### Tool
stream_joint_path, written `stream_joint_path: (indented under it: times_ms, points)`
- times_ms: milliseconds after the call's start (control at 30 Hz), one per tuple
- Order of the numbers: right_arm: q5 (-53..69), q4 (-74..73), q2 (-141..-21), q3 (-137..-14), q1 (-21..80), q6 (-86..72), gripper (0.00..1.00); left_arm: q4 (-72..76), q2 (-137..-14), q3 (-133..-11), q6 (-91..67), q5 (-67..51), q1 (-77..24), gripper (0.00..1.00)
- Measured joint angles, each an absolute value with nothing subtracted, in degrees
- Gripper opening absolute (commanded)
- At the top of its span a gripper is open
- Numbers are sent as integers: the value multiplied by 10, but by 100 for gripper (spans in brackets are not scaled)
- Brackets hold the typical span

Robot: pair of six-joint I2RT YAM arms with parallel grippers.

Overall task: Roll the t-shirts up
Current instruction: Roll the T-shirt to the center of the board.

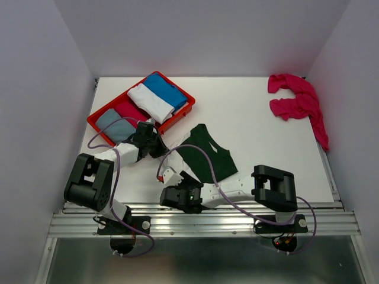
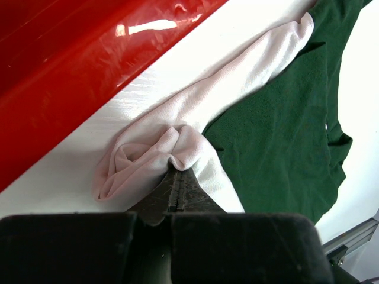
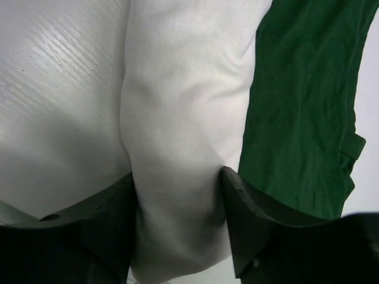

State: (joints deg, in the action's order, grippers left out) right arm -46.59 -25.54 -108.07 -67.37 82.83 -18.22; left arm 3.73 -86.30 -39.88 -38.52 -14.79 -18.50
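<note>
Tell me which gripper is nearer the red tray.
Left. The left gripper is shut on the cream-and-green t-shirt right beside the wall of the red tray; the right gripper stands open astride the same shirt, clearly farther from the tray.

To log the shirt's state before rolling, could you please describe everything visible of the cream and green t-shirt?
The cream and green t-shirt is soft cloth, lying crumpled and partly folded on the white table beside the red tray, dark green panel up. The left hand pinches a bunched cream part; the right hand straddles a cream fold, fingers apart.
</note>
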Motion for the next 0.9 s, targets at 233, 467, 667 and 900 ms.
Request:
stream_joint_path:
  times_ms: [233, 467, 667, 900]
  points:
    - [-502, -228, -1108, -667, 829, -184, 5, 37, -863, -399, -385, -149, -185, 0]
    - [-488, -173, -1072, -615, 823, -198, 1, 15, -846, -401, -370, -153, -185, 36]
    - [-415, -117, -1016, -560, 795, -213, 1, -52, -783, -425, -351, -147, -185, 73]
    - [-359, -70, -989, -525, 781, -227, 1, -82, -722, -430, -349, -136, -185, 74]
